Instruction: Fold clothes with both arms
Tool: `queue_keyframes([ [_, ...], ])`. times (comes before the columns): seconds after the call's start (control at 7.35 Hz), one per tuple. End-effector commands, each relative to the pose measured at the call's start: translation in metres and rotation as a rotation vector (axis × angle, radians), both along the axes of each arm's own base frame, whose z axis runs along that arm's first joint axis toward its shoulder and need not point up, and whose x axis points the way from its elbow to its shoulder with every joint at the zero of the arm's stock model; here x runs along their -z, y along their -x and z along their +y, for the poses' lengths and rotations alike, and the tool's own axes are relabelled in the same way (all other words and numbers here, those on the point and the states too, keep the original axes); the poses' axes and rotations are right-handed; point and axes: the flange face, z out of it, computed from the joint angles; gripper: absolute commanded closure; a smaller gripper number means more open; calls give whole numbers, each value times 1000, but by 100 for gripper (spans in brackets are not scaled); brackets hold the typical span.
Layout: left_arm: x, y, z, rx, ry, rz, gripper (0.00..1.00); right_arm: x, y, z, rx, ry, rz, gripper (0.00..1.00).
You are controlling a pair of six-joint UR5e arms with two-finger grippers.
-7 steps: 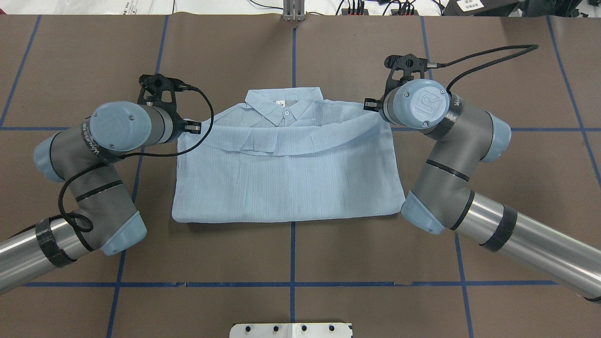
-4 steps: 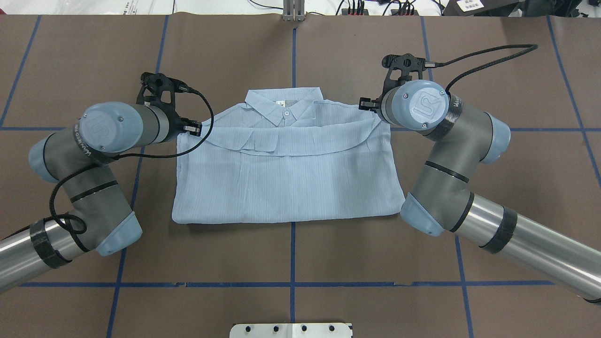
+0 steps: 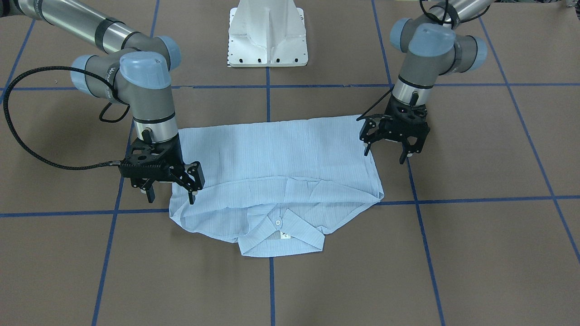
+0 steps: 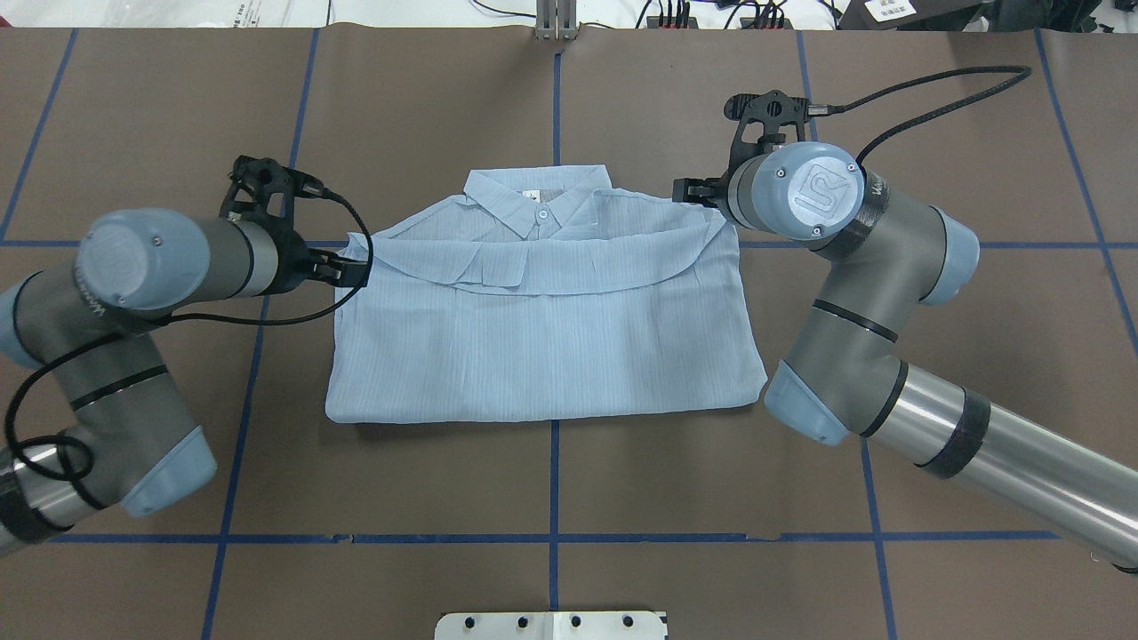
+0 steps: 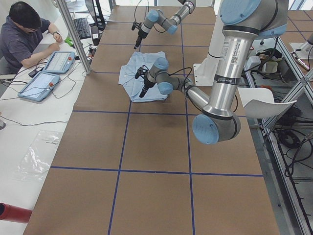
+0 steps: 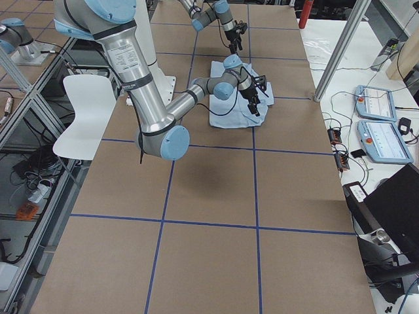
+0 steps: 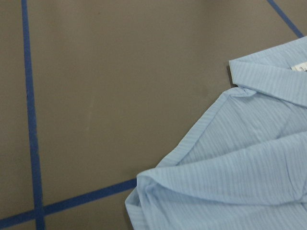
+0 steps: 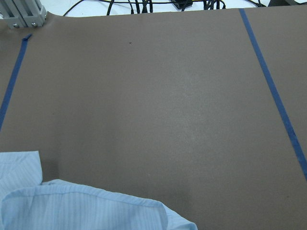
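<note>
You have the black left end effector (image 3: 384,156) and black right end effector (image 3: 171,198) both released, jaws spread, flanking the folded light-blue striped shirt (image 3: 281,154) on the brown surface (image 3: 476,149).

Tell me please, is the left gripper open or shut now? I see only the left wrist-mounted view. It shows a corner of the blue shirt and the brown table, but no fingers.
Observer: In the front-facing view the left gripper is open. It stands at the side edge of the shirt, and I see no cloth between its fingers.
Operator: Thank you. And where is the right gripper? My view does not reach that side.
Observer: The right gripper is open too. It is at the opposite side edge of the shirt, near the collar end.
</note>
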Motion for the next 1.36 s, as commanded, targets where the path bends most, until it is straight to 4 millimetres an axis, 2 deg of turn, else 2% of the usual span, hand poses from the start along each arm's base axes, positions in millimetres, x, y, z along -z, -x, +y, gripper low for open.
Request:
queue_keyframes([
  [0.0, -1, -27, 63, -33, 116, 69, 0, -1, -1, 0, -1, -1, 1, 0],
  [0.14, -3, -40, 78, -44, 124, 66, 0, -3, 1, 1, 2, 1, 3, 0],
  [0.27, -4, -49, 88, -51, 132, 67, 5, -2, 1, 1, 2, 0, 2, 0],
  [0.41, -10, -60, 98, -52, 130, 53, 20, -3, 1, 1, 2, 1, 3, 0],
  [0.54, -9, -62, 101, -55, 128, 54, 36, -3, 1, 1, 1, 0, 4, 0],
  [0.68, -9, -62, 101, -56, 129, 54, 56, -2, 1, 1, 0, 0, 2, 0],
  [0.82, -9, -63, 101, -57, 130, 55, 82, -2, 1, 1, 0, 0, 2, 0],
  [0.95, -7, -62, 101, -56, 128, 57, 100, -2, 1, 1, -1, 1, 1, 0],
  [1.22, -12, -60, 101, -55, 126, 45, 100, -2, 1, 1, -3, 2, 0, 0],
])
